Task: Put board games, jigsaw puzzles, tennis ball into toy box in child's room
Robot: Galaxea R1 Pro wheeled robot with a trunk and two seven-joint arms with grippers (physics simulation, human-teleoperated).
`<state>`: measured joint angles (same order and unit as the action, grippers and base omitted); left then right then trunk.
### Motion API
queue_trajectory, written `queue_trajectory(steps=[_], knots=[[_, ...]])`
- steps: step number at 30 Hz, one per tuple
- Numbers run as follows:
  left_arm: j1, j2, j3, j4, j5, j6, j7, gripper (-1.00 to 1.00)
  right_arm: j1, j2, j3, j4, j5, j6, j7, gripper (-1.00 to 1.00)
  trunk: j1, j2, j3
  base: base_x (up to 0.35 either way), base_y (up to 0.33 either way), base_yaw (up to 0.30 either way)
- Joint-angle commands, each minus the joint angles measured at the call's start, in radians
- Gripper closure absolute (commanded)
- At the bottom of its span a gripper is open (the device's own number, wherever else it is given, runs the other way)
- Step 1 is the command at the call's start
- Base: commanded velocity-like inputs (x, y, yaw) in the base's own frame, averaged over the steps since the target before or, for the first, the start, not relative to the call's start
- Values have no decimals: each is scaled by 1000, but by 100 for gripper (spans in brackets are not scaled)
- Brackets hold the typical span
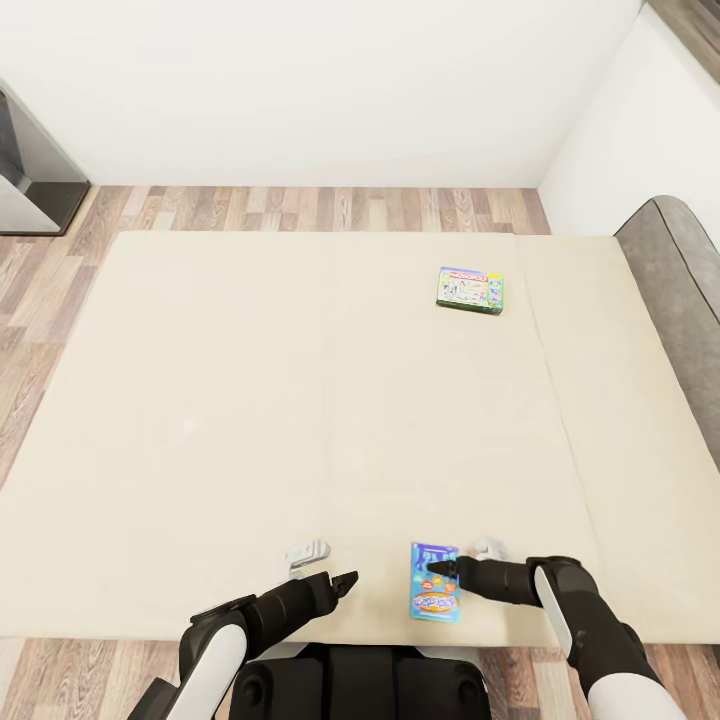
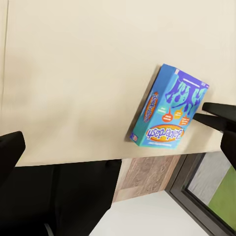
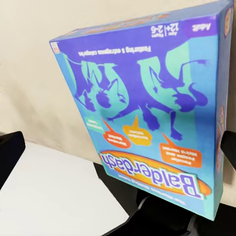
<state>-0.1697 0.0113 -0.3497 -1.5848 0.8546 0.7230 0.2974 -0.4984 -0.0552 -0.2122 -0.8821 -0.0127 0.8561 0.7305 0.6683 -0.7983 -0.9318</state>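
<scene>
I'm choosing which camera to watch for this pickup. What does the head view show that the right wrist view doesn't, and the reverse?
The head view alone takes in the whole bed with its grey headboard, the Monopoly box lying far up the mattress, the wood floor, and the left end effector and right end effector. The right wrist view alone makes the blue box's print legible: "Balderdash" and the age marks. Both show the blue game box lying on the beige mattress at the bed's near edge.
</scene>
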Motion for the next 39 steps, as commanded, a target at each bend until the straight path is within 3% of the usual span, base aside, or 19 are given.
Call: queue_trajectory(steps=[1, 39], knots=[[-1, 1, -2, -1, 11, 1, 10, -100, -1, 1, -2, -4, -1, 9, 3, -100, 0, -1, -1, 0, 0, -19], [-1, 1, -2, -1, 9, 1, 11, -100, 2, 1, 2, -61, -1, 17, 2, -100, 0, -1, 1, 0, 0, -40]])
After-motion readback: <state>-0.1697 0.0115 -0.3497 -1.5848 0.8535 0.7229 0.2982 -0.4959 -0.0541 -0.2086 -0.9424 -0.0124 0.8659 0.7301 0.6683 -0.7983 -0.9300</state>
